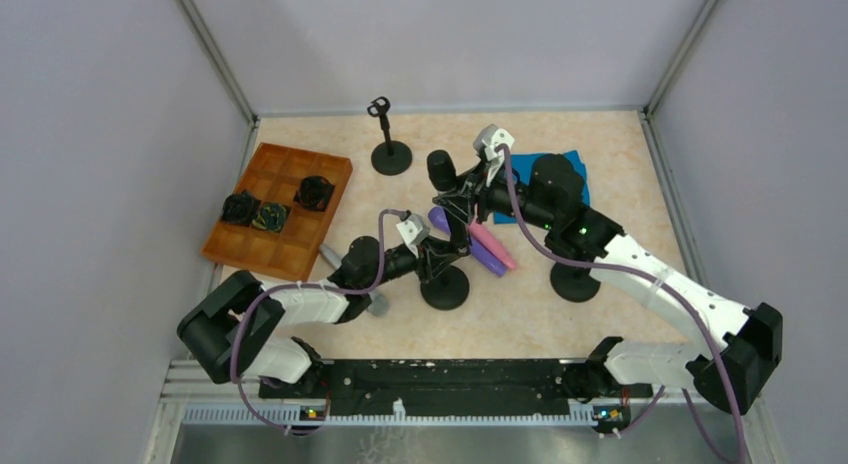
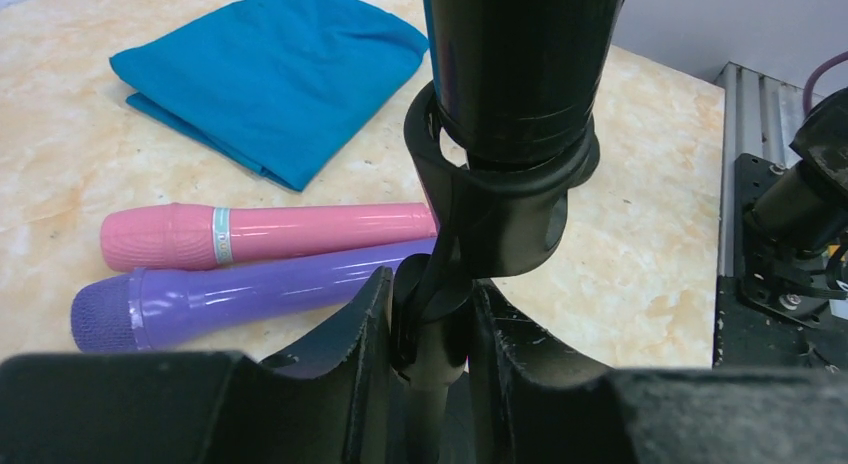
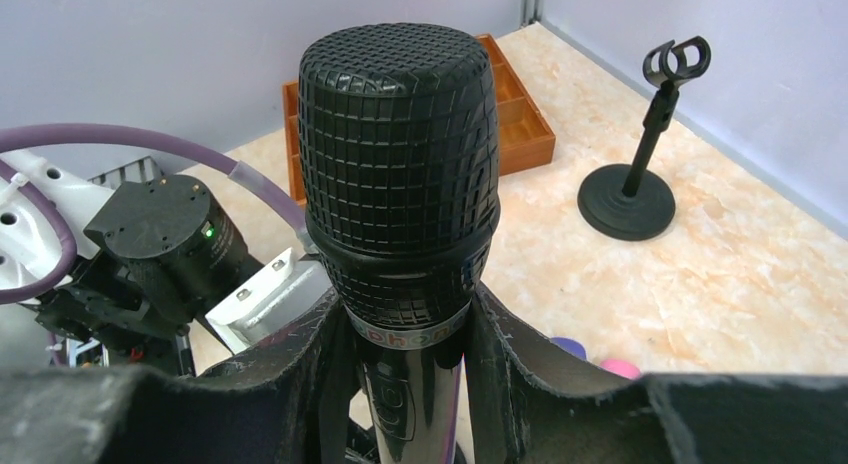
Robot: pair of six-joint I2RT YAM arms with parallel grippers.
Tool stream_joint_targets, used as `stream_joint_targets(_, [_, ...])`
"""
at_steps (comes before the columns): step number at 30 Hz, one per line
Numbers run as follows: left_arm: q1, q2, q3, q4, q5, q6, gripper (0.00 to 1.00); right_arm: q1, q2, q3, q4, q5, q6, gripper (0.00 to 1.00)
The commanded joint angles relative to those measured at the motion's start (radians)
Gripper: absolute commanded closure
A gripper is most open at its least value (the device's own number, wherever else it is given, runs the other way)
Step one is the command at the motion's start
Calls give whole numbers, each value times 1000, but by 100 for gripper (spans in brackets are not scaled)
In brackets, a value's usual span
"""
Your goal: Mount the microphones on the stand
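Observation:
My left gripper [image 1: 437, 252] [image 2: 430, 296] is shut on the pole of a black stand [image 1: 445, 287], just under its clip [image 2: 500, 189]. My right gripper [image 1: 468, 202] [image 3: 405, 319] is shut on a black microphone [image 1: 441, 169] [image 3: 400, 154], gripping the handle below the mesh head. The handle [image 2: 515, 64] stands upright inside the clip's ring. A pink microphone [image 1: 495, 247] [image 2: 270, 234] and a purple microphone [image 1: 488, 261] [image 2: 250, 296] lie side by side on the table behind this stand.
A second empty stand [image 1: 390, 149] [image 3: 640, 184] stands at the back. A third stand base [image 1: 575, 282] sits under my right arm. A blue cloth [image 1: 578, 164] [image 2: 280, 64] lies back right. A wooden tray [image 1: 280, 209] [image 3: 520, 124] with black items is at the left.

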Motion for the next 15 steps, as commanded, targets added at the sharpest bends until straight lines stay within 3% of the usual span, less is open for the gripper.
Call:
stream_joint_targets(1, [-3, 6, 43, 115, 23, -27, 87, 8, -38, -7, -6, 4, -5, 100])
stream_joint_targets(5, [-4, 8, 42, 115, 23, -34, 100, 9, -47, -9, -17, 12, -3, 100])
stream_joint_targets(15, [-4, 16, 42, 102, -1, -51, 100, 18, -68, -86, -23, 38, -39, 100])
